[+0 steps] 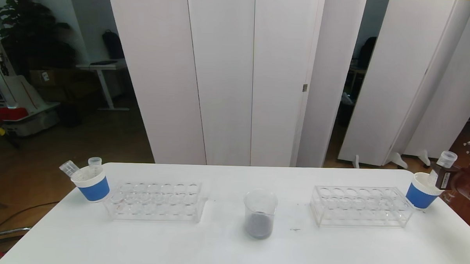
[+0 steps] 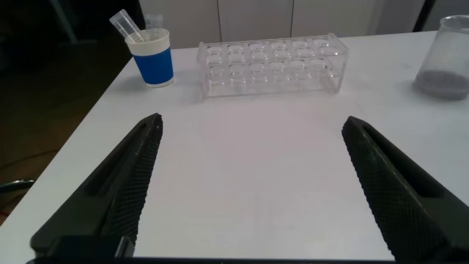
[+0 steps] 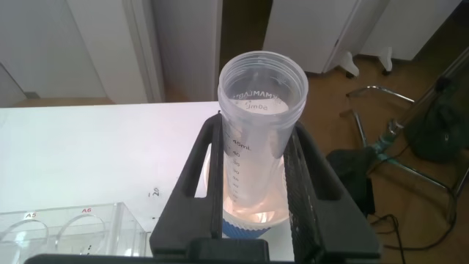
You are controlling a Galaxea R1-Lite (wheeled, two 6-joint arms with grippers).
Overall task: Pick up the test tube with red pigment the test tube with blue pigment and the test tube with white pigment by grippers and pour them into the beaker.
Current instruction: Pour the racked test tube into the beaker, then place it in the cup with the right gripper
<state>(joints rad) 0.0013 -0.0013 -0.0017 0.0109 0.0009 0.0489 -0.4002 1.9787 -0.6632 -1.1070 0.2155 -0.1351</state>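
The beaker (image 1: 259,213) stands mid-table with dark greyish liquid in its bottom; it also shows as the beaker (image 2: 445,59) in the left wrist view. My right gripper (image 3: 256,130) is shut on a clear test tube with printed graduation marks (image 3: 261,110), whitish inside. The tube's bottom sits in the right paper cup (image 3: 245,229). The head view shows this right gripper (image 1: 442,175) at the table's far right edge. My left gripper (image 2: 253,123) hovers open over bare table with nothing between its fingers. No red or blue pigment shows.
Two empty clear racks (image 1: 156,201) (image 1: 361,206) flank the beaker. At the far left stands a blue-banded paper cup (image 1: 92,185) holding two clear tubes (image 1: 69,167) whose lower ends are hidden. Table edges lie just beyond both cups.
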